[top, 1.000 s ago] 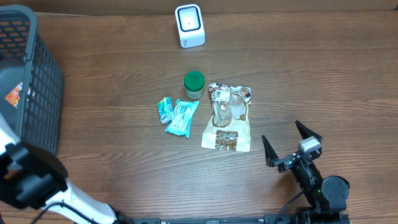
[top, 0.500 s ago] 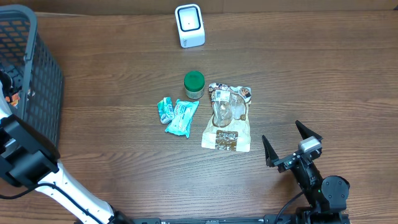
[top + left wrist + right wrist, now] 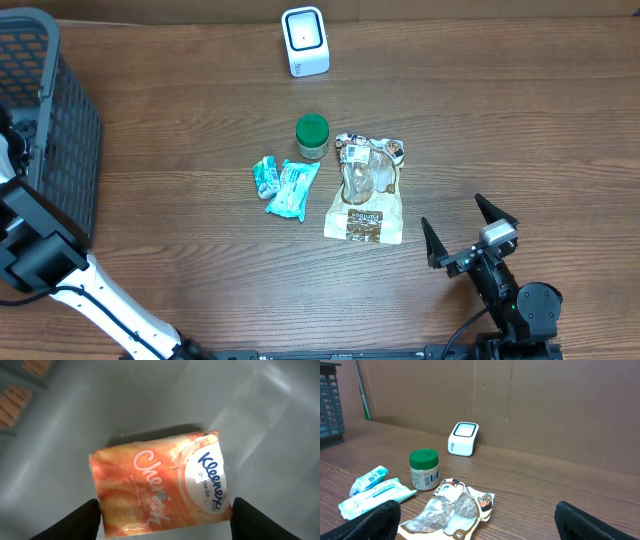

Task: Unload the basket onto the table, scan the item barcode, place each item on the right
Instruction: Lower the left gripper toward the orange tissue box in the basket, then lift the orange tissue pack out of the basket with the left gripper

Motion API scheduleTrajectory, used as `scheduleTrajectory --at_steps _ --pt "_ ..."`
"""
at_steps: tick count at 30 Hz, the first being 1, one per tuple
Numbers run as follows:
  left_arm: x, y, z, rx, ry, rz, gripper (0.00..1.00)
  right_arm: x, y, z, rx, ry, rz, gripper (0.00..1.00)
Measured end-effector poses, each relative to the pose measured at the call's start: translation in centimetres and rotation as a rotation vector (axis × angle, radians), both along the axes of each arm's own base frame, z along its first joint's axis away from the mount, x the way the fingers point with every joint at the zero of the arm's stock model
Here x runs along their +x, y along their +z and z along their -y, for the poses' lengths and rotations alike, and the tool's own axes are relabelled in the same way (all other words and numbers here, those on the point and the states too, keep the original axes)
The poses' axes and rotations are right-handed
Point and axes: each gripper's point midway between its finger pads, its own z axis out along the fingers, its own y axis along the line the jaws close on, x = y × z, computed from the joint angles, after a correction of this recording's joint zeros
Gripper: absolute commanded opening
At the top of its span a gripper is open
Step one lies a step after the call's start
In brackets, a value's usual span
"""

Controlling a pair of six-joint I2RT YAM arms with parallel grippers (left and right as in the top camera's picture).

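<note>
Brown wood-grain worktop [image 3: 500, 120], cardboard wall along 12 o'clock edge. White scanner [image 3: 305, 41] upright at 12 o'clock, near back edge. Green-lidded jar [image 3: 312, 137] upright near centre. Clear-and-brown bag [image 3: 367, 190] flat at jar's 4 o'clock, top corner just beside jar. Teal packets [image 3: 286, 185] flat at jar's 7 o'clock, overlapping each other. Blue-grey mesh basket [image 3: 60, 130] at 9 o'clock edge, well apart from rest.

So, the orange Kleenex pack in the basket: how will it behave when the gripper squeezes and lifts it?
The Kleenex pack looks like a soft film pouch of tissues, so it will probably squash rather than resist. It is likely light for its size. Its wrapper shines, so it may slip between the fingers.
</note>
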Motion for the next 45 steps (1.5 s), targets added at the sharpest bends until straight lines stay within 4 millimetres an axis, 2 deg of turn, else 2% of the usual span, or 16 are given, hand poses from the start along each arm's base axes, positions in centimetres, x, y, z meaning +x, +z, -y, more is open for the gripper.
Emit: scheduleTrajectory --at_steps 6,9,11,13,15,18,27,31,33,35,38,40,42,43,44,45 --pt "0.5 0.2 -0.4 0.017 -0.001 0.02 0.73 0.0 0.0 0.0 0.0 0.0 0.0 1.0" --pt "0.5 -0.1 -0.4 0.013 -0.001 0.016 0.72 0.0 0.0 0.0 0.0 0.0 0.0 1.0" --pt "0.4 -0.8 -0.3 0.006 0.0 0.007 0.66 0.0 0.0 0.0 0.0 0.0 0.0 1.0" --pt "0.3 -1.6 -0.2 -0.006 -0.001 -0.005 0.55 0.0 0.0 0.0 0.0 0.0 0.0 1.0" --pt "0.5 -1.7 -0.3 -0.006 -0.005 0.001 0.46 0.0 0.0 0.0 0.0 0.0 0.0 1.0" --pt "0.5 -1.6 -0.3 -0.002 -0.012 -0.001 0.39 0.0 0.0 0.0 0.0 0.0 0.0 1.0" --pt "0.2 -0.9 0.0 -0.015 -0.014 -0.02 0.39 0.0 0.0 0.0 0.0 0.0 0.0 1.0" --pt "0.9 0.7 -0.3 -0.009 0.021 0.023 0.39 0.0 0.0 0.0 0.0 0.0 0.0 1.0" --pt "1.1 2.5 -0.1 -0.011 0.035 0.059 0.39 0.0 0.0 0.0 0.0 0.0 0.0 1.0" --pt "1.4 5.2 0.1 -0.004 0.042 0.113 0.39 0.0 0.0 0.0 0.0 0.0 0.0 1.0" --pt "1.9 11.7 0.6 0.035 0.041 0.239 0.4 0.0 0.0 0.0 0.0 0.0 0.0 1.0" --pt "1.9 16.9 1.5 0.065 0.03 0.341 0.41 0.0 0.0 0.0 0.0 0.0 0.0 1.0" --pt "1.5 22.5 3.0 0.089 0.006 0.458 0.41 0.0 0.0 0.0 0.0 0.0 0.0 1.0" --pt "1.3 24.5 3.7 0.094 -0.006 0.5 0.41 0.0 0.0 0.0 0.0 0.0 0.0 1.0" --pt "1.0 27.3 4.9 0.098 -0.028 0.562 0.42 0.0 0.0 0.0 0.0 0.0 0.0 1.0" --pt "0.7 29.1 5.7 0.099 -0.043 0.602 0.42 0.0 0.0 0.0 0.0 0.0 0.0 1.0"
